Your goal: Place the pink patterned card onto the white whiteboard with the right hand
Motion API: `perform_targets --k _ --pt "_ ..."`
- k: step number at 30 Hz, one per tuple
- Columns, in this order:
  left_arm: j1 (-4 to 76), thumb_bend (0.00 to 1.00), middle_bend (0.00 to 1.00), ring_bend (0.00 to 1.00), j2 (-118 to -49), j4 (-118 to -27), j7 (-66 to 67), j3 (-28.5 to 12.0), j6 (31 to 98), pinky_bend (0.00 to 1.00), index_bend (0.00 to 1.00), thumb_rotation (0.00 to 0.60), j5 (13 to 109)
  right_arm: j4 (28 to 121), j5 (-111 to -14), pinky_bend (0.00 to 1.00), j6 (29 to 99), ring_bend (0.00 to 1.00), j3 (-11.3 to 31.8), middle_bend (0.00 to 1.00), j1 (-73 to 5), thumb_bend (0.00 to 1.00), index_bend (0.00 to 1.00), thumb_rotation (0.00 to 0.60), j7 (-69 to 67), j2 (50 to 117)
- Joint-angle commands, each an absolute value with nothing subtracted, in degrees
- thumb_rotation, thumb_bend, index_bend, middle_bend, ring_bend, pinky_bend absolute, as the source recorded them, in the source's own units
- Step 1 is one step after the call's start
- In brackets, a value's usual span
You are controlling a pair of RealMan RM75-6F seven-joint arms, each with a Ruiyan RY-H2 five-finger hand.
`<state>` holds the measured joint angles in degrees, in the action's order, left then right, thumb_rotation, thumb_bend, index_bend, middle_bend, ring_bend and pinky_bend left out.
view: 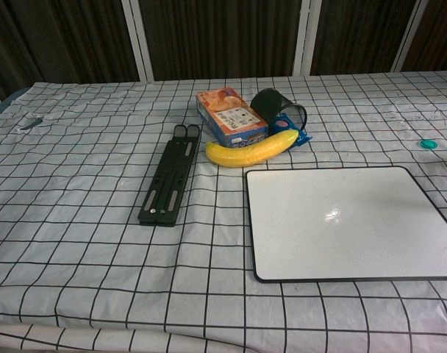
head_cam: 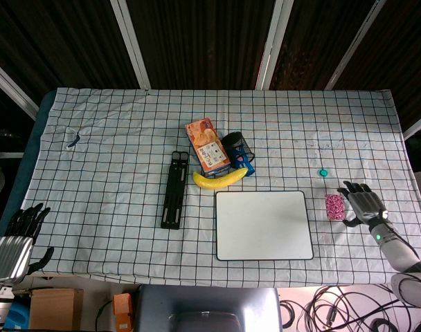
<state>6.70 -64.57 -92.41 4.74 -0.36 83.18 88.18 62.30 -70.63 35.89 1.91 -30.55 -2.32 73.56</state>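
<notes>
Pink card [head_cam: 334, 207] flat on worktop [head_cam: 100, 166], just right of whiteboard [head_cam: 264, 225], long axis front-to-back. Right hand [head_cam: 363, 203] just beside its outer edge, fingers spread, holding nothing. Left hand [head_cam: 20, 232] well apart, off the near left corner, also empty.

- Left hand [head_cam: 16, 238]: ribbed silver back, black fingers [head_cam: 32, 213].
- Right hand [head_cam: 363, 203]: grey-black, on a silver forearm with a small green light.

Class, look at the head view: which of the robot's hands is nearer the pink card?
Right. The right hand sits just beside the pink card, fingers at its edge; the left hand is off the table's near left corner.
</notes>
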Motion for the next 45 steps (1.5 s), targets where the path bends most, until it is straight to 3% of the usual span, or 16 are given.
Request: perform_targets --k 1,26,36,45 --pt "6.6 0.33 0.0 0.0 -64.6 -92.3 4.8 -0.3 83.1 0.0 0.0 0.6 88.0 62.0 -70.5 0.0 35.5 0.0 1.9 0.0 -30.8 0.18 0.15 0.6 -2.2 73.8" --pt "5.6 0.33 0.0 0.0 -64.3 -92.4 4.4 -0.2 84.8 0.0 0.0 0.6 88.5 59.9 -68.0 0.0 32.9 0.0 2.1 0.0 -32.2 0.18 0.19 0.6 0.3 76.3" --pt "5.6 0.33 0.0 0.0 -64.3 -92.4 4.4 -0.2 84.7 0.0 0.0 0.6 88.5 59.8 -67.2 0.0 34.1 0.0 2.4 0.0 -31.8 0.18 0.33 0.6 1.0 76.8" --pt "5.6 0.33 0.0 0.0 -64.3 -92.4 4.4 -0.2 84.7 0.0 0.0 0.6 88.6 60.6 -67.1 0.0 35.2 0.0 2.5 0.0 -31.5 0.18 0.31 0.6 1.6 76.4"
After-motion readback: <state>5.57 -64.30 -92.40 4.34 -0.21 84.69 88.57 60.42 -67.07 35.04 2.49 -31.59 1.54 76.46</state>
